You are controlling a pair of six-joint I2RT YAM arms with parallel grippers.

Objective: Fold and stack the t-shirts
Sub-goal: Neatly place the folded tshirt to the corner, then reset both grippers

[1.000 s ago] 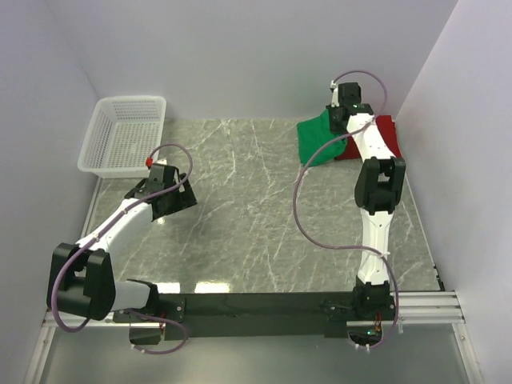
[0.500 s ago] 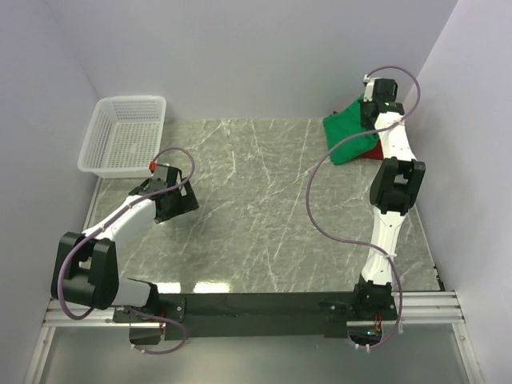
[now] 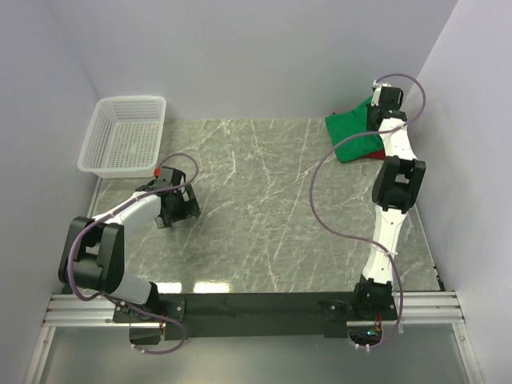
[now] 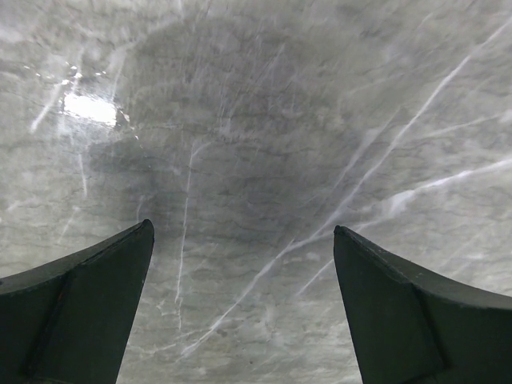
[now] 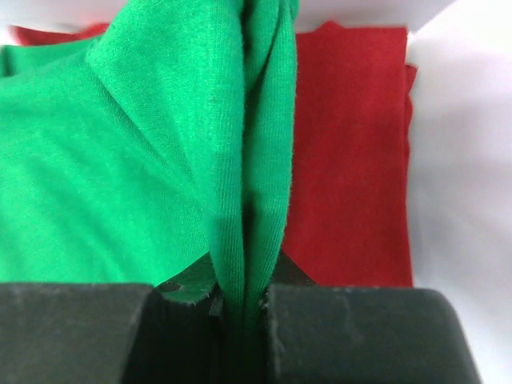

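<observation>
green t-shirt (image 5: 120,144): over the last second it got dragged sideways onto the red t-shirt (image 5: 344,160). Before, it lay mostly beside the red with a wide red strip showing. Now it covers most of it. From above only a sliver of red shows at the near edge; the right wrist view shows a red band on one side.
right hand (image 5: 240,300): clamped on a raised ridge of green cloth, directly above the red shirt. It travelled with the cloth.
My read: stacking is nearly done. Still to do: let go and flatten, since the green is tented at the pinch and not lying flat. Can't tell how square the fold is.
left hand (image 4: 242,228): fingers apart, holding nothing, low over bare tabletop (image 3: 256,200), well apart from the red shirt. The arm has come down a bit.
basket (image 3: 132,100): across the tabletop from the red shirt, not involved.
</observation>
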